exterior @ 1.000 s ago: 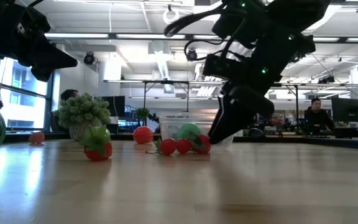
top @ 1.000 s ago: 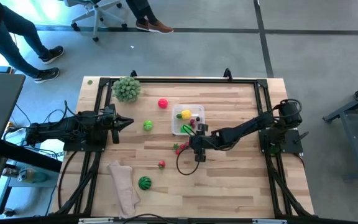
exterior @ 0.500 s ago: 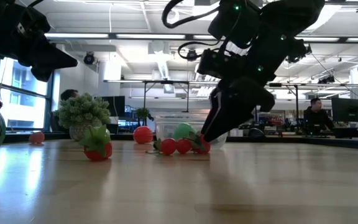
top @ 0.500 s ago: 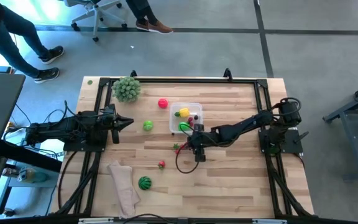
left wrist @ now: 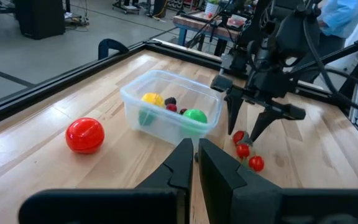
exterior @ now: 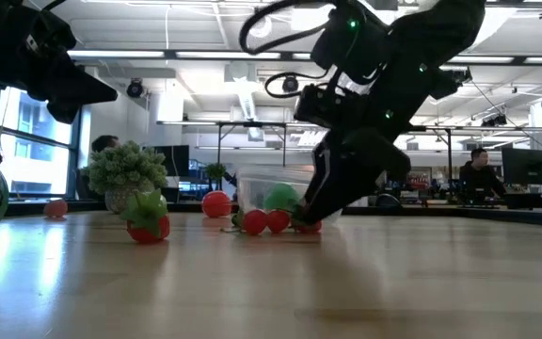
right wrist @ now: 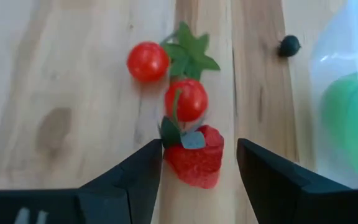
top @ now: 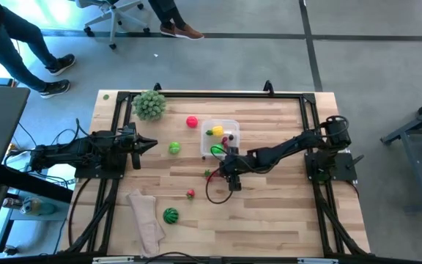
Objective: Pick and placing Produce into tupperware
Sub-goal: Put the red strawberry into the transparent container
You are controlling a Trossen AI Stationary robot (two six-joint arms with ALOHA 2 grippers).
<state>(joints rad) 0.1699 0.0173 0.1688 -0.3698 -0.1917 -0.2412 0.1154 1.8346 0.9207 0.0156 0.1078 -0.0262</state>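
Note:
The clear tupperware (top: 220,137) stands mid-table and holds a yellow piece, a green piece and dark berries (left wrist: 170,104). Just near of it lies a red cluster: two small tomatoes on a green leaf (right wrist: 186,99) and a red strawberry (right wrist: 194,158). My right gripper (right wrist: 199,163) is open and slants down over the strawberry, one finger on each side; no touch shows. A dark berry (right wrist: 289,45) lies beside the container. My left gripper (left wrist: 194,155) is shut and waits at the table's left.
Loose on the table are a red ball (top: 191,122), a green ball (top: 174,148), another strawberry (top: 190,193) and a striped watermelon (top: 170,215). A leafy pale-green ball (top: 149,104) stands far left, and a beige cloth (top: 145,220) lies near left. People stand beyond the far edge.
My right gripper has tipped further downward. Its open fingertips have barely moved and are still over the red cluster beside the tupperware. The gap between its fingers has not changed.

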